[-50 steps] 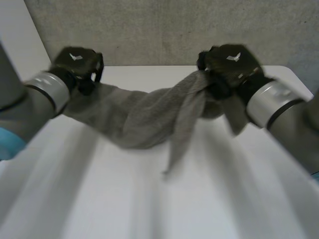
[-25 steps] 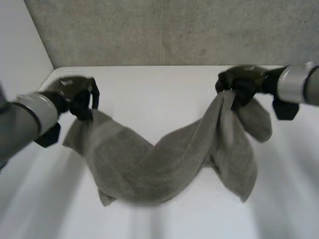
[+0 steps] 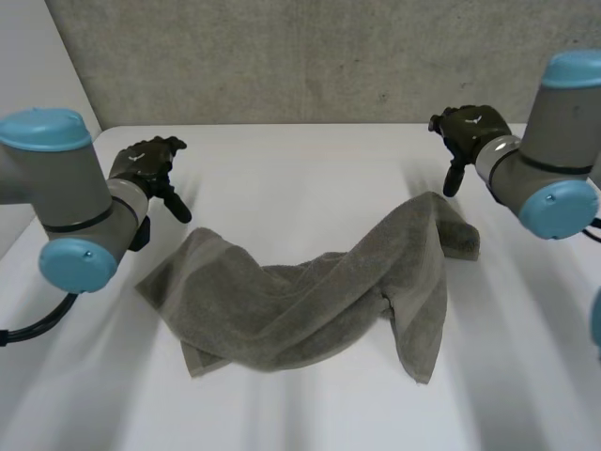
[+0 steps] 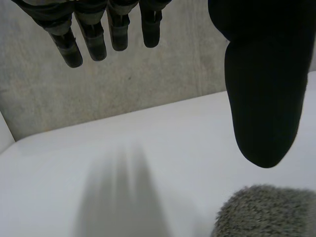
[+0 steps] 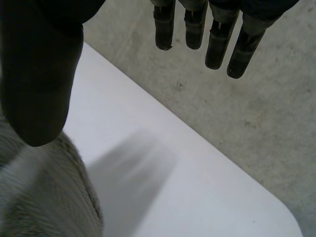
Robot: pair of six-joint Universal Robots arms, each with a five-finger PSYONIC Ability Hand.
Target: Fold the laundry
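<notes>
Lying rumpled, fuzzy grey towel (image 3: 300, 315) covers white table (image 3: 300, 178).

Fuzzy towel (image 3: 310, 305), smooth counter (image 3: 300, 178)
Grey terry cloth, thick-napped and matt; the white counter has an even, matt finish; the wall (image 3: 310, 56) looks like rough concrete.

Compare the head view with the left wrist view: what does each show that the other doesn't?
Head view: the whole grey towel lying crumpled on the white table, and the right robot hand, open near its right end. Left wrist view: the left robot hand from the palm side, fingers straight, holding nothing. Both: the left robot hand, the table, some towel, the wall.
</notes>
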